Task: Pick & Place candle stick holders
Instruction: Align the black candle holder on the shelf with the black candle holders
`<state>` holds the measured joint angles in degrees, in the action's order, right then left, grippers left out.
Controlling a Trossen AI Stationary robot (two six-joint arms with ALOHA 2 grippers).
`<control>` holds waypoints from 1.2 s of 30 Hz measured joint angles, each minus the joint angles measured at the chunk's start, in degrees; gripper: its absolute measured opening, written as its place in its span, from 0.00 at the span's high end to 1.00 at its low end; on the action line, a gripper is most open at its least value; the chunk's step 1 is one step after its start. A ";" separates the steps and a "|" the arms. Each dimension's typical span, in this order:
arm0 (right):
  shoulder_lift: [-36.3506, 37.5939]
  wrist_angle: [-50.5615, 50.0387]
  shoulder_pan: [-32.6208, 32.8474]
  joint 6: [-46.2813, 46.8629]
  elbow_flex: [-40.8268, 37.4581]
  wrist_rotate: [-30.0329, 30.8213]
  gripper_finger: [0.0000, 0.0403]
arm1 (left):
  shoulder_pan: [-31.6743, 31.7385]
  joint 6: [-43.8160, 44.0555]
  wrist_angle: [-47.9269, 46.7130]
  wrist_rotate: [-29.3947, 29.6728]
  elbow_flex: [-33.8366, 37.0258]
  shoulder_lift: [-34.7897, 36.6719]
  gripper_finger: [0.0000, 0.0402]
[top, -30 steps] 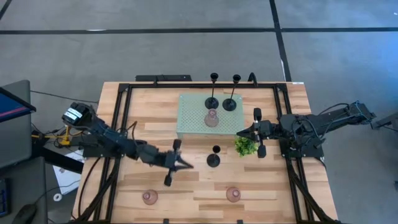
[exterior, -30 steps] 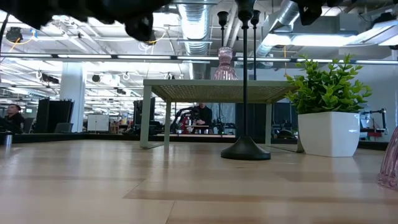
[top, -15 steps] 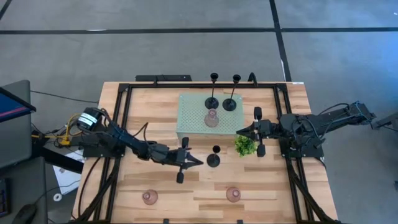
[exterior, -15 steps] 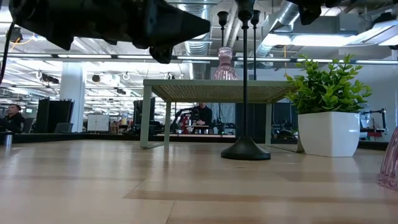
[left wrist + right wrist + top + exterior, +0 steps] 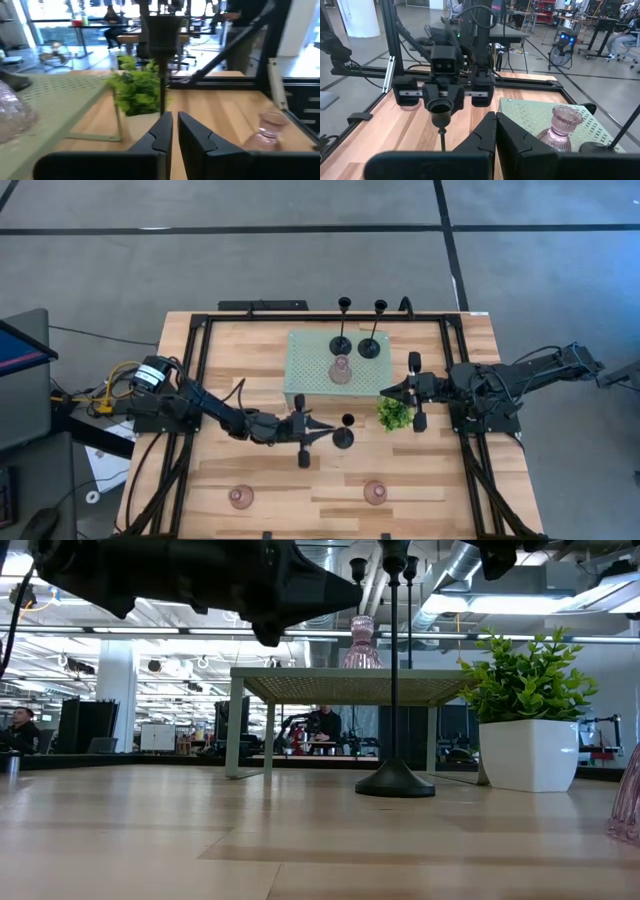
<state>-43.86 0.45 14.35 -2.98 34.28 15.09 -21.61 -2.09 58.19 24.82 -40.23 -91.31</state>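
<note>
Since a second ago the left claw [image 5: 322,434] has travelled toward 3 o'clock across the bench [image 5: 250,350], from mid-bench to just beside the lone black holder [image 5: 344,434] near the centre. From above its tips sit at that holder's 9 o'clock, very near the stem; whether they touch it is hard to say. In the left wrist view the two fingers [image 5: 162,131] stand only a sliver apart, with the thin stem [image 5: 161,75] rising straight ahead of the gap, so the claw is narrow and holds nothing. In the low view the left arm's dark bulk [image 5: 200,575] hangs above the bench, its pointed tip aimed at the stem [image 5: 394,660].

The right claw [image 5: 385,392] waits at the 3 o'clock side of the bench, pinched closed and empty, its tip by the tray [image 5: 310,370] corner and just above the plant [image 5: 396,415].

Two more black holders [image 5: 341,340] [image 5: 370,343] stand on the tray at 12 o'clock, with one pink holder [image 5: 341,370] just in front of them. Two other pink holders sit on the bench edge at 6 o'clock, one toward 7 [image 5: 240,497] and one nearer centre [image 5: 375,493], well apart from each other.

A person [image 5: 20,730] sits in the room behind.
</note>
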 joint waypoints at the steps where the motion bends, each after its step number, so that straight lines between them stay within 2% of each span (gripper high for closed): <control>1: 0.00 0.00 0.00 0.00 0.00 0.00 1.00 | 0.21 0.10 -0.02 0.28 0.00 -0.02 0.91; 9: 0.00 0.02 0.00 -0.02 0.00 0.02 1.00 | 2.70 4.33 -0.06 -1.13 0.00 0.00 0.74; 22: 0.00 0.59 0.00 -0.07 0.00 0.04 1.00 | 3.46 5.12 0.12 -2.63 -0.08 -0.29 0.49; 30: 0.00 1.75 0.02 -0.46 0.00 0.04 1.00 | 5.36 5.73 -0.19 -8.21 -4.64 -5.39 0.47; 36: 0.01 1.53 0.02 -0.48 0.00 0.04 1.00 | 5.64 5.62 -0.07 -8.22 -6.23 -6.38 0.50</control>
<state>-43.84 1.98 14.37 -3.46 34.28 15.14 -15.96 3.53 58.12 16.60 -46.45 -97.69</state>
